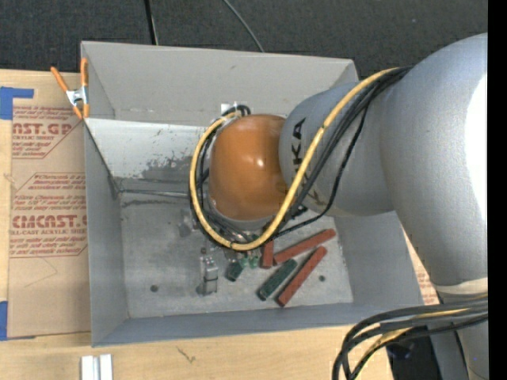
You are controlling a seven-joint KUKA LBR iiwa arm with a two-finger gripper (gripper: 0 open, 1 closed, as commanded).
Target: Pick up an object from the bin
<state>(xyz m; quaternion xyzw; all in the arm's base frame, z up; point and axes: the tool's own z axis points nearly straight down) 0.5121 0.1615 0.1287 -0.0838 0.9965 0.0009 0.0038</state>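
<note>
My gripper point(209, 275) reaches down to the bin floor near the front middle. Just to its right lies a small dark green piece point(235, 270). Further right are two red-brown flat sticks, both slanting down to the left, the lower one more steeply. A dark green stick point(276, 279) lies against the lower red-brown one. Whether anything is in the gripper is hidden.
The arm with its orange wrist cover and yellow and black cables hangs over the bin's middle and right and hides the floor beneath. The bin's left half shows bare scuffed floor, with the sloped walls close behind and to the left.
</note>
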